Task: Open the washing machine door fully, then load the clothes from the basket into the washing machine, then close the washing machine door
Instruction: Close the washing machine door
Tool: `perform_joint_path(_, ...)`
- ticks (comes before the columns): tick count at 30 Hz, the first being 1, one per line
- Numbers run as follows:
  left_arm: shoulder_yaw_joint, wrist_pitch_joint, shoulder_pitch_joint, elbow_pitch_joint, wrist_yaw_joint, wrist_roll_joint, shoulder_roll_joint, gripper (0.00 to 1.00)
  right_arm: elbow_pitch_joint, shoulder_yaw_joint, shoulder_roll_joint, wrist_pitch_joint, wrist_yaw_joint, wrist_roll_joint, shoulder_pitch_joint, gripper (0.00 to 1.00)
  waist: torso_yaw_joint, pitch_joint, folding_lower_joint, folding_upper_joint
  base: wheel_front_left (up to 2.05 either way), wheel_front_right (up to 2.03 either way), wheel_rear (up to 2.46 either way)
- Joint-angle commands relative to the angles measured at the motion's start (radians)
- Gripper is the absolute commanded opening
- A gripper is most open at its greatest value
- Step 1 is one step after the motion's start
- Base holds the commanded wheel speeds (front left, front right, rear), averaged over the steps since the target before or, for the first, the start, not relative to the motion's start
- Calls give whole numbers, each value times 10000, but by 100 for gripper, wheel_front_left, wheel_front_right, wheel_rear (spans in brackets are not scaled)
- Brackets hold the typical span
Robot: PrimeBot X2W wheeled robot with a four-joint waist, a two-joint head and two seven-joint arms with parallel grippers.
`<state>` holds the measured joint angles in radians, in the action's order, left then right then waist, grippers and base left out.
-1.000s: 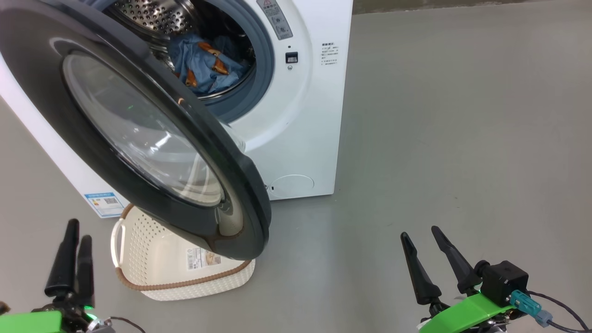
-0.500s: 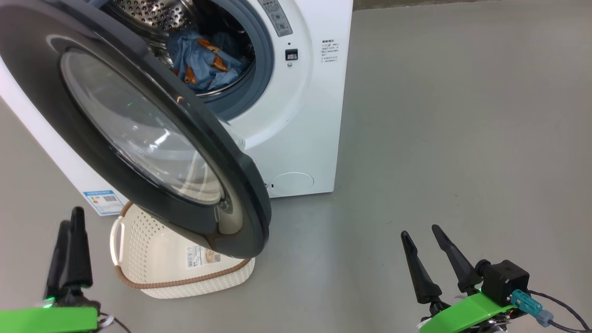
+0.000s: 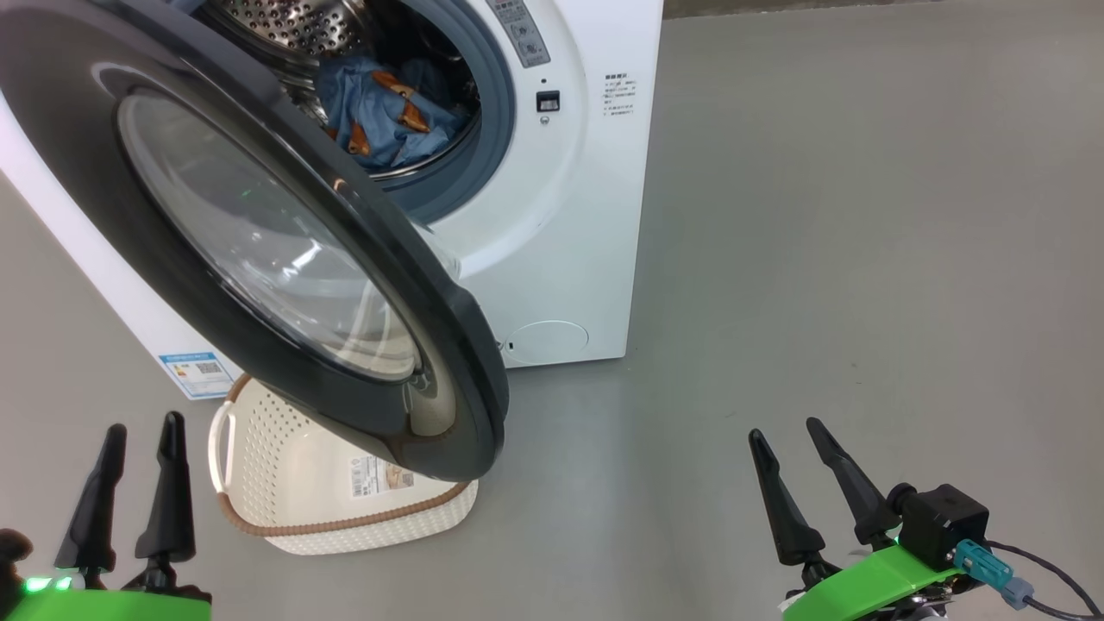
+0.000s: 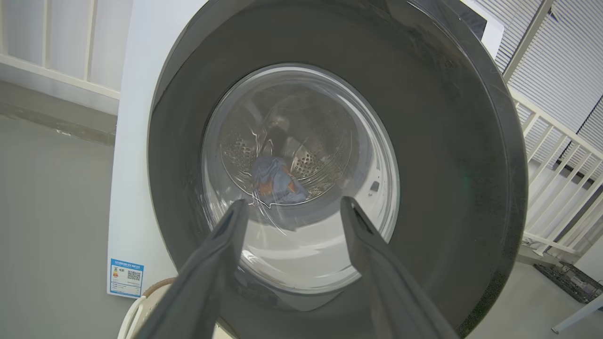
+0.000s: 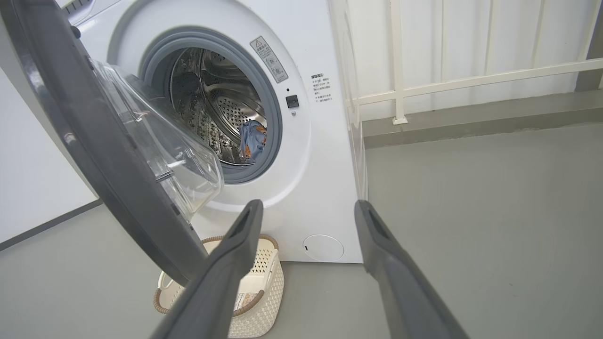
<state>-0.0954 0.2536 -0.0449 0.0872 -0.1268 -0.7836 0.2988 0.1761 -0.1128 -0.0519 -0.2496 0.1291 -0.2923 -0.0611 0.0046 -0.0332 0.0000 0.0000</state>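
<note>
The washing machine door [image 3: 259, 241] is hanging part-swung ahead of the left gripper [image 3: 146, 423], its outer face looking toward those wide, empty fingers, so that arm is sitting nearer than the right gripper [image 3: 785, 429], which is also gaping empty. The clothes [image 3: 384, 112] are lying inside the washing machine [image 3: 569, 259], and the basket [image 3: 276, 448] is resting empty on the grey floor [image 3: 862, 259] beneath the door

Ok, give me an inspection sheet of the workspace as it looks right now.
Surface: grey floor, smooth.
Job's things: washing machine door standing open; clothes inside the washing machine; basket on the floor beneath the door, holding just its paper label.
Clutter: nothing seen.
Grippers: left gripper open, right gripper open, both holding nothing.
Cables: black cable at the right wrist.
Surroundings: white railing behind the machine.
</note>
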Motion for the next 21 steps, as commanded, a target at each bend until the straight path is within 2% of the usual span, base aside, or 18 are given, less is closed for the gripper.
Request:
perform_joint_path(1,442,79,-169,-158,-38,382,252,100,-281,-211,17,-122,16,31,-166,100,7,-5,0,0,0,0,0)
perform_joint_path(11,1166,81,325,-135,-38,2555,-176,100,-294,-213,17,-122,16,49,-126,100,38,70,0,0,0,0,0)
perform_joint_path(21,1758,81,1029,-176,-38,3598,-642,100,-347,-168,17,-122,16,97,-132,100,10,86,0,0,0,0,0)
